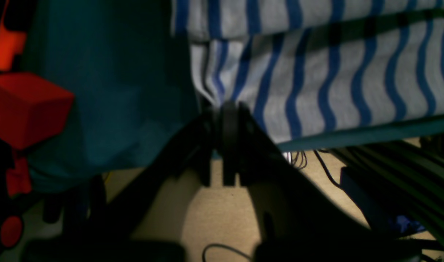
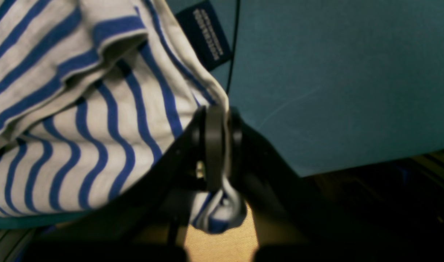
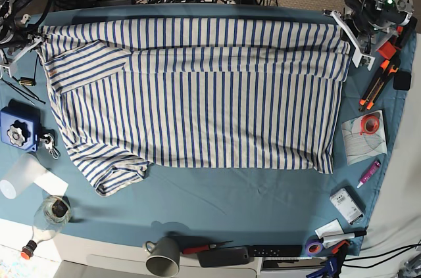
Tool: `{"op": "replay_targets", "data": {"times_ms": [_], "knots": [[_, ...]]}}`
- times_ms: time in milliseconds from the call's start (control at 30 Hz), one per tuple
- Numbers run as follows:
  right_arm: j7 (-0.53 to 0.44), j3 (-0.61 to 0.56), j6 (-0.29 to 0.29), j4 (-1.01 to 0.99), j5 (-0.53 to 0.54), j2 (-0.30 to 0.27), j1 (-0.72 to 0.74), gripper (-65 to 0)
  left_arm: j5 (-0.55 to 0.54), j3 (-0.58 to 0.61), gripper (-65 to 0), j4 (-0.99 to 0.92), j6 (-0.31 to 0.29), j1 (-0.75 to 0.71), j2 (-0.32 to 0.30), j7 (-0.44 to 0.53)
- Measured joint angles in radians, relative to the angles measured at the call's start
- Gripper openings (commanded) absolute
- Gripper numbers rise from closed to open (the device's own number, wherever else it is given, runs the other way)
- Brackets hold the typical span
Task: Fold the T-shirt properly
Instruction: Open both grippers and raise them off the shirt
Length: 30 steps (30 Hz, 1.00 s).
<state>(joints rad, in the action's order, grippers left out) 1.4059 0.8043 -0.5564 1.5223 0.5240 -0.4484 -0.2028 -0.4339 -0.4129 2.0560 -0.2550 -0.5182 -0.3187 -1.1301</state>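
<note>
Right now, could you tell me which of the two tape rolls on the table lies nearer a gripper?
The orange tape roll, on the paper sheet below the left gripper. The purple tape roll sits at the table's front edge, far from both grippers.

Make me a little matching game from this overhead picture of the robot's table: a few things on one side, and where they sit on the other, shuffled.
Things:
1. T-shirt
2. grey mug
3. blue box
4. pink marker

Places, as the base view shows them:
A. left edge of the table
B. right side, below a roll of red tape
C. spread across the middle, both far corners pinched in a gripper
D. front edge, near the middle

Pairs: 1-C, 2-D, 3-A, 4-B
</note>
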Motion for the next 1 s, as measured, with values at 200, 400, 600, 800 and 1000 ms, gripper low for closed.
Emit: {"op": "replay_targets", "data": {"times_ms": [200, 400, 600, 800, 1000], "knots": [[0.000, 0.000, 0.003, 0.000, 0.000, 0.000, 0.000, -65.0, 0.000, 0.000, -65.0, 0.000, 0.000, 0.002, 0.000, 0.001], [0.000, 0.000, -0.007, 0.000, 0.053, 0.000, 0.000, -58.6, 0.003, -0.001, -52.8, 0.000, 0.001, 0.001, 0.000, 0.013], [0.000, 0.000, -0.021, 0.000, 0.084, -0.001, 0.000, -55.8, 0.027, -0.002, -46.0, 0.000, 0.004, 0.001, 0.000, 0.012], [0.001, 0.014, -0.020, 0.001, 0.101, -0.008, 0.000, -55.8, 0.118, -0.003, -46.0, 0.025, 0.004, 0.001, 0.000, 0.012], [0.000, 0.071, -0.021, 0.061, 0.113, -0.051, -0.002, -55.7, 0.169, -0.003, -46.0, 0.105, 0.005, 0.000, -0.001, 0.076]]}}
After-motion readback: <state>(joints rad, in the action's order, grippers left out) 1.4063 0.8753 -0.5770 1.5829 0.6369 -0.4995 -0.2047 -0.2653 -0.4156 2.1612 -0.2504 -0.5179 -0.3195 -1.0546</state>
